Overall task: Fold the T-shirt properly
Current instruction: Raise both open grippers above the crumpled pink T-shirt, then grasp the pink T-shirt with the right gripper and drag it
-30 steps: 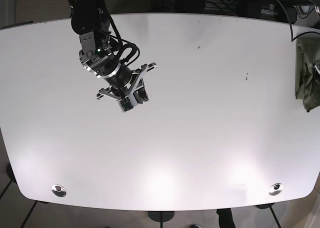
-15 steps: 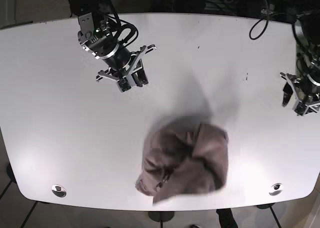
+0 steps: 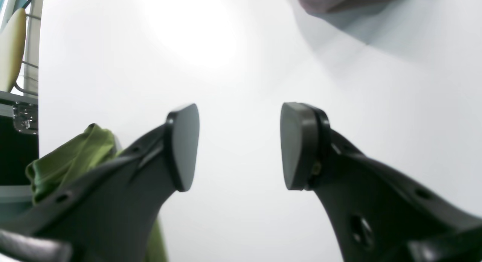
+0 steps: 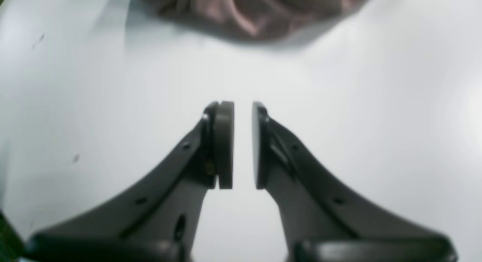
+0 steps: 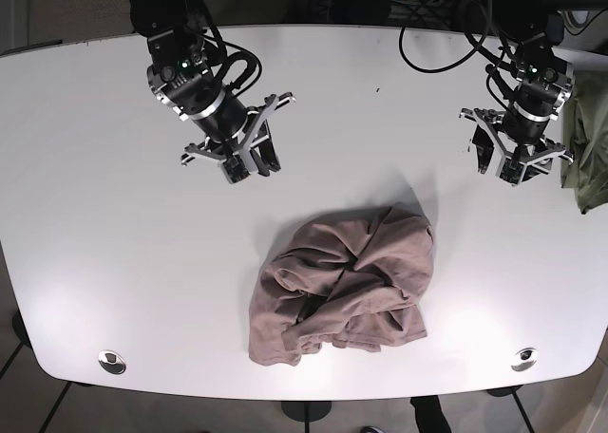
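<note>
Left wrist view: left gripper is about half open with nothing but bare white table between the pads. A blurry edge of the T-shirt pokes in at the top right, well apart from the fingertips. There's a green cloth bunched behind the left-hand finger.

Right wrist view: right gripper has its pads nearly together, just a thin gap, holding nothing. The T-shirt sits crumpled along the top edge, ahead of the tips and not touching them. A bit soft-focus here.

Base view, T-shirt: brownish-mauve T-shirt is in a rumpled heap on the table, in the lower middle, not flattened at all.

Base view, arms: right gripper hangs over the table up and left of the heap; left gripper is over by the right side, up and right of it. Neither touches the fabric.

Base view, extras: green cloth is at the far right edge, just beside the left gripper.
</note>
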